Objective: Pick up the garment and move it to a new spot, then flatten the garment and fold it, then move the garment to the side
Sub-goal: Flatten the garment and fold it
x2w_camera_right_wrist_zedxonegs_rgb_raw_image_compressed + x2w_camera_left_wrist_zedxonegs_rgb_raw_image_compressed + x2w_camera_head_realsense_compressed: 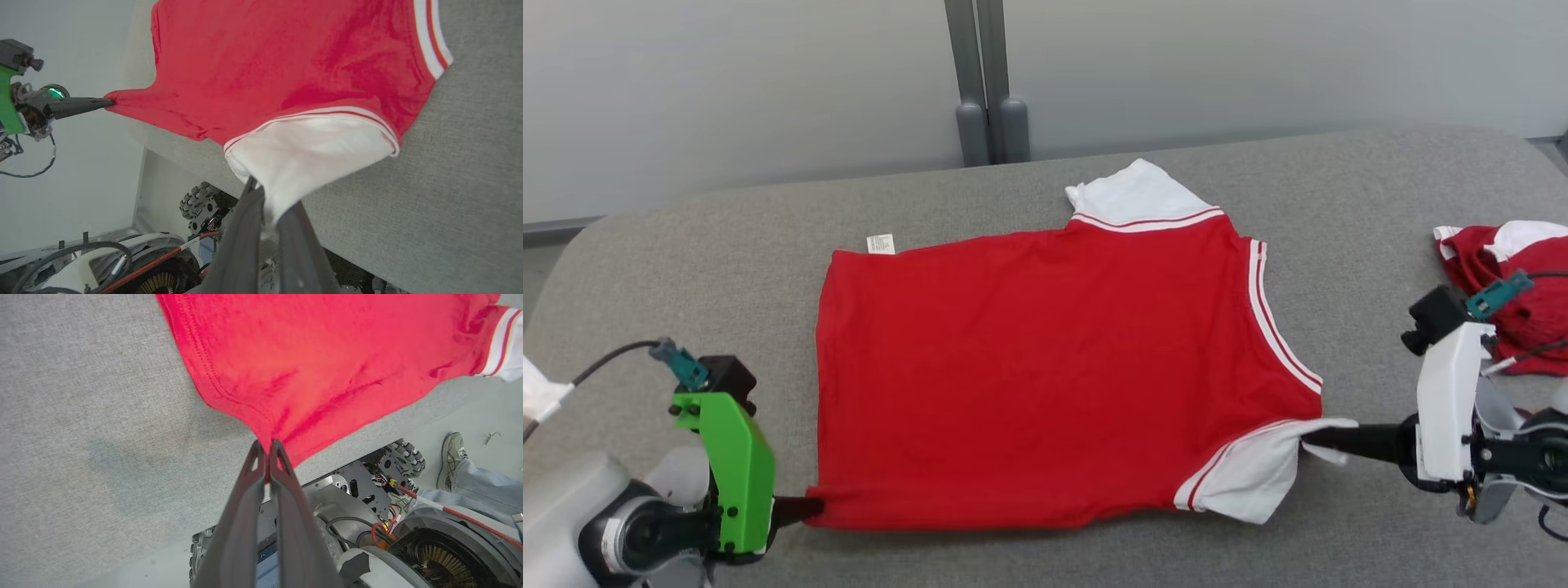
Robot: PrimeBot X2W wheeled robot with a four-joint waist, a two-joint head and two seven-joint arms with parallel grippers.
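Two garments share the grey bench in front of you. The one you are working, the red garment, lies spread flat across the middle of the bench. Its hem is toward the left edge, its two white sleeves toward the right, and its near side runs close along the near edge. The other, a crumpled red and white garment, sits bunched at the right edge just behind your right wrist, with bare grey cloth between it and the flat one.

Two grippers are both closed on fabric. Your left gripper has its fingers pressed together on the near hem corner, toward the bench's near left corner, and the left wrist view shows the red cloth drawn to a point between the tips. Your right gripper pinches the near white sleeve, pulling it into a small peak toward the right edge. The far sleeve lies flat, pointing at the far edge.

One small white label sticks out at the far hem corner, and its print is too small to read. Beyond the far edge two grey posts stand against a pale wall. Below the near edge, the left wrist view shows the robot's wheeled base and one shoe of a person standing beside it
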